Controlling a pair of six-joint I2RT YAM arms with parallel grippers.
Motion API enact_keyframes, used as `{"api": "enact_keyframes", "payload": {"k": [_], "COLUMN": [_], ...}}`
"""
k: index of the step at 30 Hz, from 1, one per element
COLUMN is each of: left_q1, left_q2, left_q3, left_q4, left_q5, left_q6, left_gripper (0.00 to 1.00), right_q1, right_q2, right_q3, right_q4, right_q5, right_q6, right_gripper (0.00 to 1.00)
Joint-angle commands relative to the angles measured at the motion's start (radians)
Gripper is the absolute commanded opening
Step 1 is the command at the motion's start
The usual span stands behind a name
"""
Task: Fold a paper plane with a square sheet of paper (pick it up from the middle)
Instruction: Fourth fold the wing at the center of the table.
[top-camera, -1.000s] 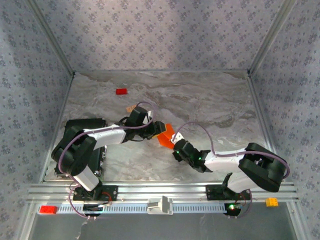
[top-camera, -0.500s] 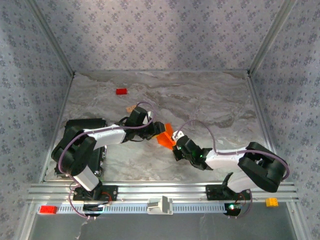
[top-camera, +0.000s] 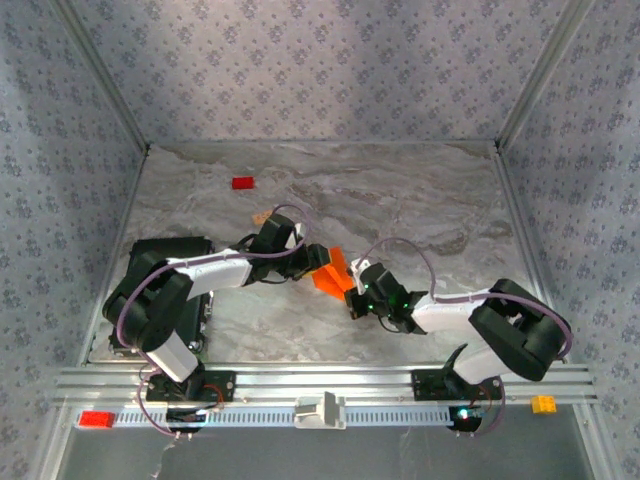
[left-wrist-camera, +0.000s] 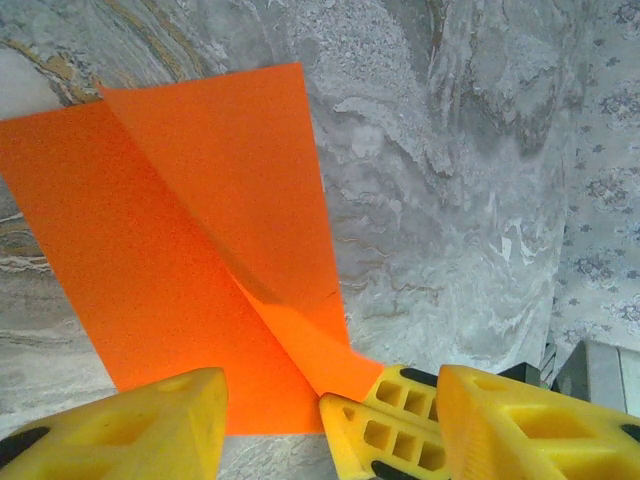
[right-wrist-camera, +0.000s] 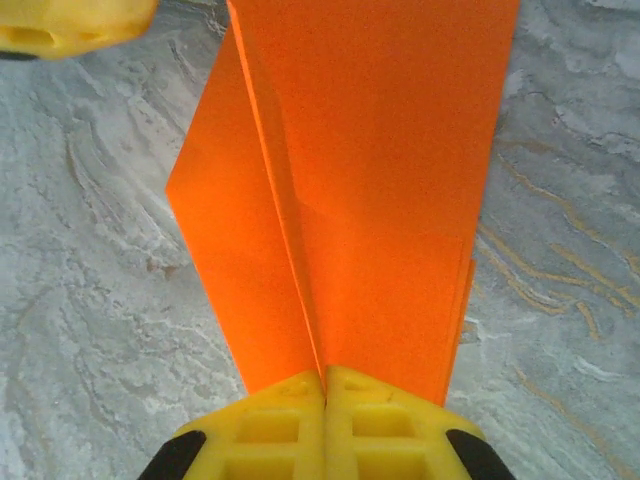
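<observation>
Off beyond the left gripper (top-camera: 320, 257), well apart from the work: red block (top-camera: 243, 183), untouched. At the left gripper itself: roughly half open, clamped on nothing, fingers (left-wrist-camera: 140, 425) set astride the near end of the paper (left-wrist-camera: 180, 250), overlapping its edge with one of them; cannot tell whether touching. Just ahead of those fingers, low against the table (left-wrist-camera: 450, 200): orange paper with a diagonal crease and overlapping flaps, broad rather than dart-shaped. Between the same fingers, reaching in from the far side: right gripper (left-wrist-camera: 370, 415), nipping the paper's corner. From the right wrist: fully closed, pinched tight on the paper's end exactly at a long crease, with the sheet fanning away ahead of the tips and one flap standing up beside the fold. Judged about midway: lifted and given its first creases, apparently being held while a fold is set. Left to do, by the look of it: narrowing to a point, folding down wings, finishing the plane.
</observation>
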Motion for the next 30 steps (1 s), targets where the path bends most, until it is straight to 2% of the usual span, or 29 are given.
{"api": "enact_keyframes", "payload": {"k": [1,5,12,18,30], "left_q1": [0.002,0.003,0.002,0.002,-0.011], "left_q2": [-0.037,-0.033,-0.007,0.025,0.093], "left_q3": [0.022,0.022,0.024,0.029,0.068], "left_q4": [-0.009,-0.005,0.011,0.036,0.067], "left_q5": [-0.008,-0.007,0.014,0.039,0.069], "left_q6": [0.020,0.021,0.021,0.018,0.017], "left_gripper": [0.56,0.53,0.36,0.28,0.24], "right_q1": [-0.052,-0.129,-0.238,-0.284,-0.346], "right_q2": [0.019,0.045,0.140,0.219,0.302], "right_q3": [0.000,0.013,0.033,0.034,0.035], "right_q4": [0.027,0.052,0.142,0.265,0.374], "right_q5": [-0.165,-0.338,-0.572,-0.682,-0.782], "right_q6": [0.078,0.143,0.252,0.353,0.464], "right_gripper": [0.03,0.03,0.04,0.04,0.04]}}
